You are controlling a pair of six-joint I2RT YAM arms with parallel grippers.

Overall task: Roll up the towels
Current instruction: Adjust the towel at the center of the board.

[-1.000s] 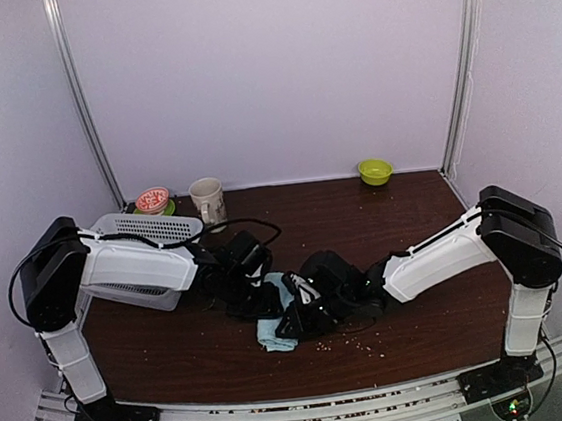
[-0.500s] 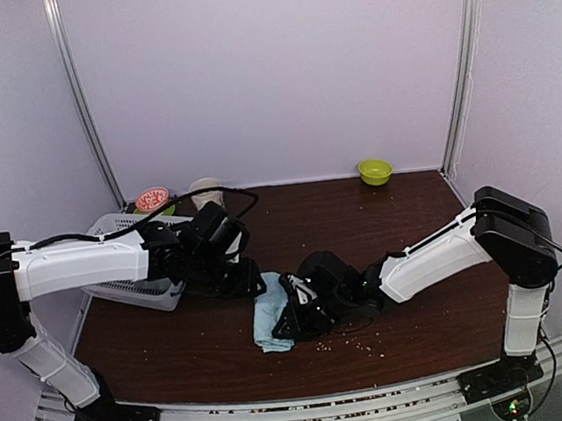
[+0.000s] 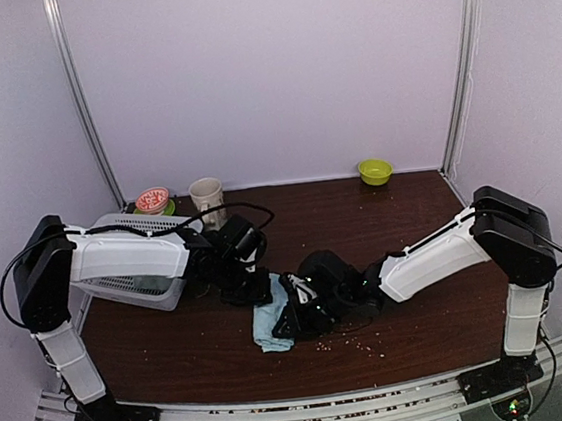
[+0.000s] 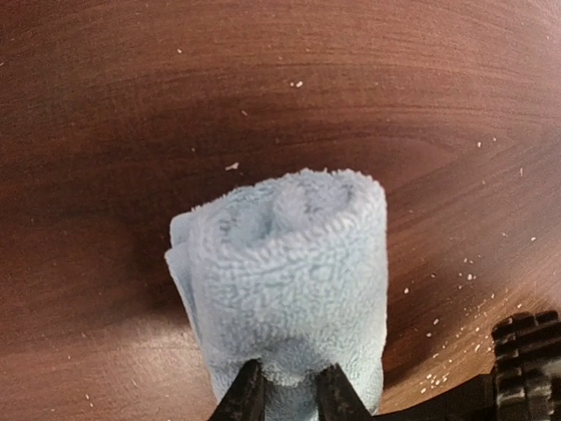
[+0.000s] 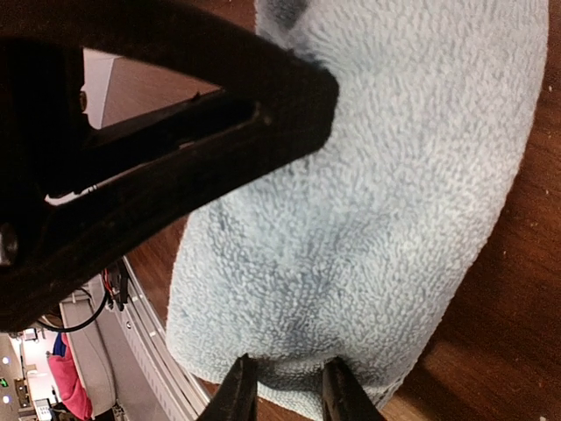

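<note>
Top external: rolled light blue terry towel (image 3: 270, 324) lies on the dark brown wooden tabletop (image 3: 412, 217), front-centre, between the two arms. Left end effector (image 3: 259, 291) sits at the towel's far end and right end effector (image 3: 294, 317) at its right side; both touch it. Left wrist view: the roll runs away from the camera, with the spiral end showing at the far side and one loose layer sticking out on the left. The two black fingertips (image 4: 250, 393) stand close together, sunk into the nap at the near end with cloth between them, so the left end effector is clenched on the towel. Part of the other end effector's black body shows at the bottom right corner, just beside the roll. Right wrist view: the towel fills most of the frame. The fingertips (image 5: 238, 386) sit at its lower edge, the gap is narrow with cloth pinched between them, so the right end effector is grasping the towel too. A black part of the left end effector crosses the upper left, against the cloth. Pale crumbs (image 3: 350, 342) are scattered on the tabletop just right of the towel. White plastic mesh basket (image 3: 152, 224) sits at the left edge, partly under the left arm. Beige ceramic mug (image 3: 206, 198) and red bowl (image 3: 152, 199) stand at the back left. Lime green bowl (image 3: 374, 170) stands at the back right, well apart from the towel.
</note>
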